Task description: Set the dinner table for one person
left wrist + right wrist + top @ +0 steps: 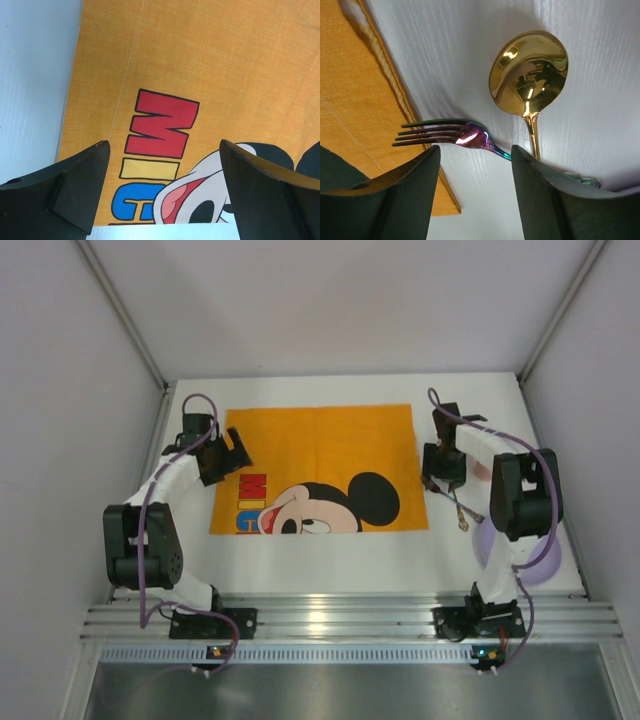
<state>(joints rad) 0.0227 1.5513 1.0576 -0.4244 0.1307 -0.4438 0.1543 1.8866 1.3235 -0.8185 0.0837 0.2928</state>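
One large plain white matte dinner table [300, 565] spans the view from 9 to 3 o'clock, under everything | left gripper [165, 150] jaws wide apart, holding nothing, over the 9 o'clock edge of the orange cloth Mickey Mouse placemat [320, 440] | right gripper [476, 155] jaws apart, above the iridescent metal fork [470, 135] and the round gold spoon [530, 70], both lying on the table just off the placemat's 3 o'clock edge, spoon bowl at the fork's 2 o'clock.

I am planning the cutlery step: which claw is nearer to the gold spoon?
Right. The right claw hangs over the spoon, just beside the placemat; the left claw is over the placemat's opposite side.
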